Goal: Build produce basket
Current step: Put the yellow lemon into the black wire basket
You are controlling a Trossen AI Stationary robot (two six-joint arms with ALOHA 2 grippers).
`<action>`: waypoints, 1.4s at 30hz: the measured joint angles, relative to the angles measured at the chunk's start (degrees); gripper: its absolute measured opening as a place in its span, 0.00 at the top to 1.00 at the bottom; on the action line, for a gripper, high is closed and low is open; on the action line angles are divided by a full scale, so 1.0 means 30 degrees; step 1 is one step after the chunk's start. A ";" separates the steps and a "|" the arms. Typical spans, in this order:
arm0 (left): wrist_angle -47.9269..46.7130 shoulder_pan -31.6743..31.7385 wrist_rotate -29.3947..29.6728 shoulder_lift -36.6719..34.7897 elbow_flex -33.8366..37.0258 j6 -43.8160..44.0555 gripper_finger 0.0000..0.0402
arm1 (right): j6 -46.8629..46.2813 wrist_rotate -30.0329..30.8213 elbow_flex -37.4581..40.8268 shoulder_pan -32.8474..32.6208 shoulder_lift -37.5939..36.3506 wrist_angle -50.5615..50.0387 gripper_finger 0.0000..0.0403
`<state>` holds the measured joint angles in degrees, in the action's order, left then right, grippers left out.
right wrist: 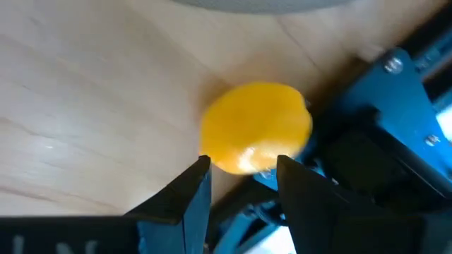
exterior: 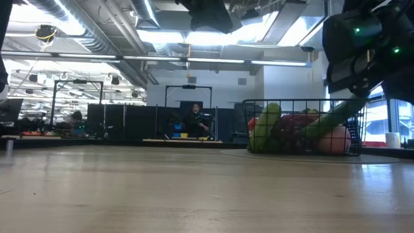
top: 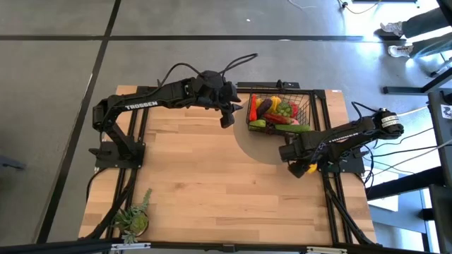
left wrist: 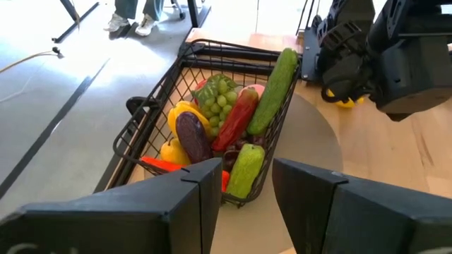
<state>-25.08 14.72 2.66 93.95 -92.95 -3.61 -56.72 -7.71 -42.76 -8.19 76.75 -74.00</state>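
With most produce already lying in the wire basket [top: 305, 113] at the table's far right, the right gripper [right wrist: 240, 180], jaws apart, is hovering over the last lemon [right wrist: 256, 136] nearby, while the left gripper [left wrist: 244, 194] is waiting open beside the basket.

Lower produce [left wrist: 246, 169] behind basket [left wrist: 152, 113] mesh; right end effector [right wrist: 240, 176] partly covering the lemon [right wrist: 256, 136]

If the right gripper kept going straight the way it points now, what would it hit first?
Probably the lemon, lying on the table just beyond the right gripper, whose fingers are open. Depth is unclear, but nothing shows between them.
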 joint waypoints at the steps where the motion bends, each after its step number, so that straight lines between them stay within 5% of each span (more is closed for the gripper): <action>1: 0.0007 0.0000 0.0000 0.0000 0.0000 -0.0003 0.71 | -0.0011 0.0008 0.0000 0.0000 0.0000 0.0216 0.62; 23: -0.0042 -0.0007 -0.0160 0.0000 0.0000 -0.0039 0.71 | -0.2355 -0.0818 0.0933 0.0372 0.0299 0.2076 0.62; 35: -0.0073 -0.0007 -0.0160 0.0000 0.0000 -0.0035 0.71 | -0.1354 -0.1059 0.0911 0.0386 0.0525 0.8093 0.62; 42: -0.0117 -0.0007 -0.0162 0.0000 0.0000 -0.0032 0.71 | -0.1698 -0.0062 -0.0866 0.0284 0.0525 0.4094 0.62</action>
<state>-25.43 14.70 2.17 93.95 -92.95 -3.70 -61.81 -7.90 -45.36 -7.33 78.32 -61.71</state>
